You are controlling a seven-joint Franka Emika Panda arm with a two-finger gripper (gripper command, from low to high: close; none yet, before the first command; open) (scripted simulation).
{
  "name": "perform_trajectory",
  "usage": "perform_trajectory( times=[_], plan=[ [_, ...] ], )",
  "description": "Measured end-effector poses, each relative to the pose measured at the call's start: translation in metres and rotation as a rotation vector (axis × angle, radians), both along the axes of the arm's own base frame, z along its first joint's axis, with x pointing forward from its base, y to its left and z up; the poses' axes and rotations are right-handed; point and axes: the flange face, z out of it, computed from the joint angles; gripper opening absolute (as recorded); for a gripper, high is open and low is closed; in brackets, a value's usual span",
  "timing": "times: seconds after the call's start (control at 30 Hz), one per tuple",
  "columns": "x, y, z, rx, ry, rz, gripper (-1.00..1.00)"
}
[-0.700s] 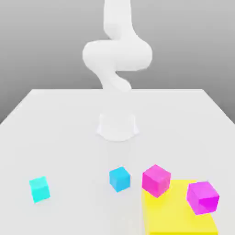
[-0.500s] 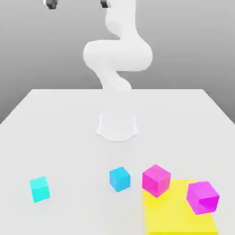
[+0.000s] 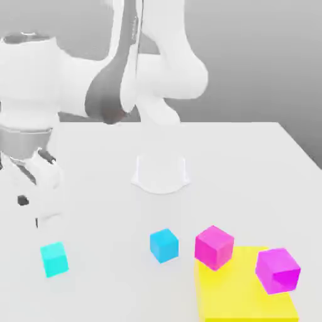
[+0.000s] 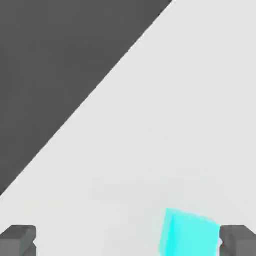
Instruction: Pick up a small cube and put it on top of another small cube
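Four cubes sit on the white tabletop (image 3: 251, 157). At the exterior view's left, the turquoise small cube (image 3: 54, 258) rests under the end effector (image 3: 34, 195), which hangs above it spread wide, holding nothing.

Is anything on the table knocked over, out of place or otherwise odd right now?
Nothing stands out. The turquoise cube and the blue cube sit flat on the table, apart. One magenta cube overlaps the yellow patch's edge; the other is on it. The open gripper is above the turquoise cube, touching nothing.
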Motion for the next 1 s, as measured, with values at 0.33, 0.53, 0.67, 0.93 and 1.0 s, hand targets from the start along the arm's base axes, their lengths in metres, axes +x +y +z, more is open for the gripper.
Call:
perform_trajectory(
  times=[0.33, 0.53, 0.67, 0.93, 1.0],
  plan=[
    [-0.026, -0.003, -0.113, 0.064, 0.054, -0.097, -1.00],
    [-0.026, -0.003, -0.112, 0.064, 0.053, -0.097, -1.00],
    [-0.025, -0.004, -0.074, 0.065, 0.052, -0.098, -1.00],
    [0.044, 0.166, 0.021, 0.071, 0.043, 0.027, -1.00],
    [0.047, 0.216, 0.043, 0.072, 0.045, 0.037, -1.00]
  ],
)
